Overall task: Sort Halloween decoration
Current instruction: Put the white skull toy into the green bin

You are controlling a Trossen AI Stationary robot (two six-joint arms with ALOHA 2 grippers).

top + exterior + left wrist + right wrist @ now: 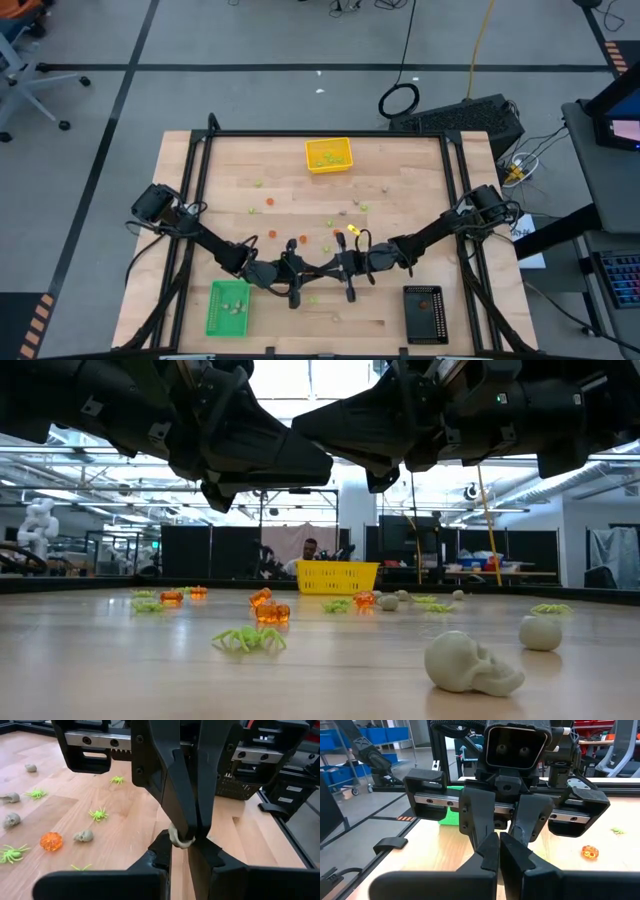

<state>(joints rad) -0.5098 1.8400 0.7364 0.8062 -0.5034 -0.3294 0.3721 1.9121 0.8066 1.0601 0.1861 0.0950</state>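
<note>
Setting: a robotics lab. A wooden table (300, 215) stands on grey floor marked with black tape lines (300, 67). Beyond the table: black partition screens (210, 550), blue storage bins (380, 732), an office chair (25, 75), cables (400, 98).

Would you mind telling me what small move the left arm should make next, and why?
Probably hold the left gripper still to take the piece in a handover. Its fingers look closed on a pale beige skull piece low over the wooden table. The green tray beside that arm already holds pale pieces, so it seems the likely destination. The right gripper sits shut at the same piece, so it must let go first.
</note>
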